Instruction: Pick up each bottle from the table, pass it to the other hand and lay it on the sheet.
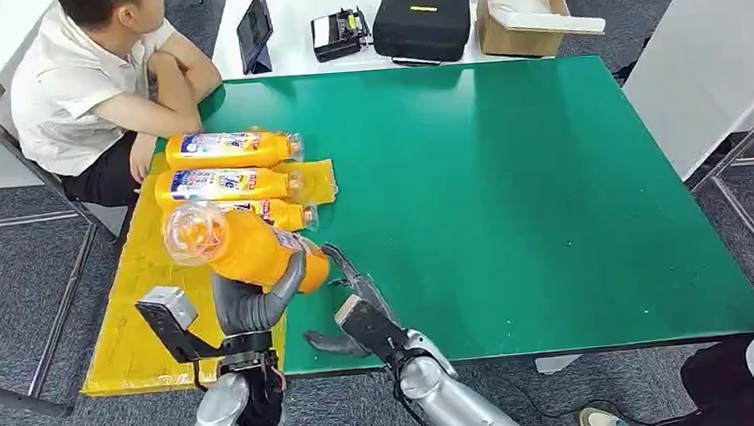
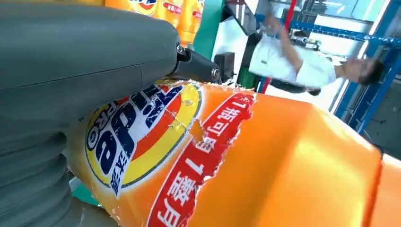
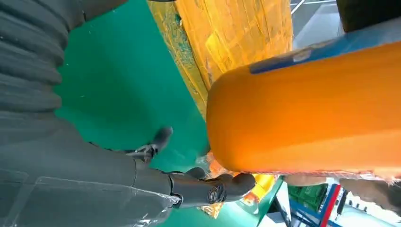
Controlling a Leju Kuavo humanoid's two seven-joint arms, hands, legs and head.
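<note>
Orange is the colour at the centre of things: a translucent orange plastic bottle with a torn blue, yellow and red label sits lower left of centre in the head view, tilted, its clear-capped neck end toward the upper left and its base toward the green table mat. The left hand has its grey fingers wrapped round the bottle's body from below; the left wrist view shows the thumb pressed across the label. The right hand, just beside the bottle's base end, has its fingers spread and holds nothing; whether a fingertip touches the bottle I cannot tell.

Three more orange bottles lie side by side on the yellow sheet in the upper left, near a seated person in a white shirt.

By my judgement the hand-over is done and the laying-down is in hand. The next move calls for carrying the bottle over bare sheet below the row, turning it flat, lowering it, then letting go without nudging its neighbours.
</note>
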